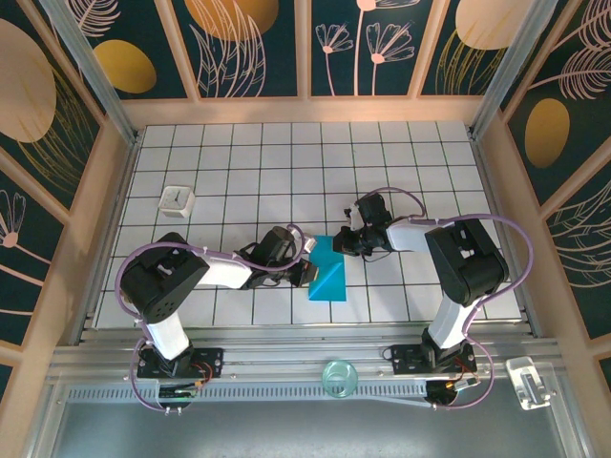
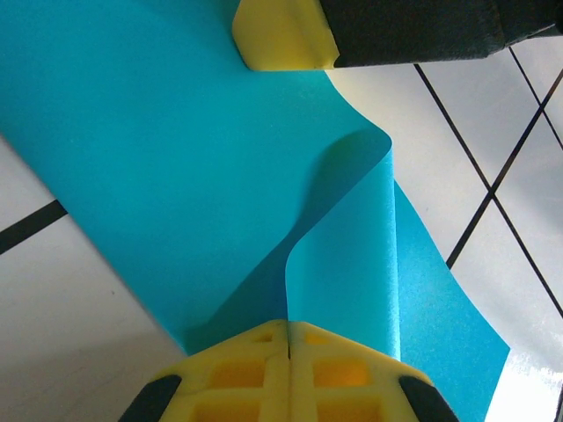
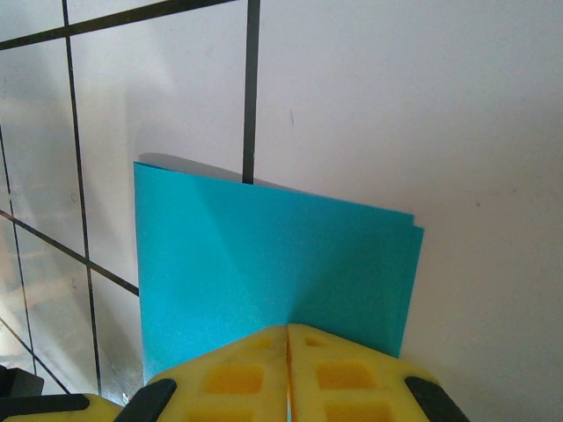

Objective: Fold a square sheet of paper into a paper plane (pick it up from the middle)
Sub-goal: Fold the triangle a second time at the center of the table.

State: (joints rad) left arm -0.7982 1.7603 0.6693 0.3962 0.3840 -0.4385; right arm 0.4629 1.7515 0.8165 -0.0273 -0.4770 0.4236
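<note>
The square sheet of paper [image 1: 329, 275] is teal-blue and lies partly folded on the white grid table, between the two arms. My left gripper [image 1: 307, 273] is shut on a flap of the sheet [image 2: 347, 264], which curls up from the seam of its yellow fingertips [image 2: 334, 374]. My right gripper [image 1: 341, 244] is at the sheet's far corner. Its jaws are shut at the near edge of the doubled sheet [image 3: 264, 255], and a faint crease runs into their seam. The right gripper's yellow fingertip [image 2: 283, 35] rests over the paper's far edge in the left wrist view.
A small white cube [image 1: 178, 199] sits at the left of the table. A clear cup [image 1: 338, 378] and a clear plastic piece [image 1: 530, 382] stand on the rail in front of the arm bases. Wooden walls close in the table's left, right and back sides.
</note>
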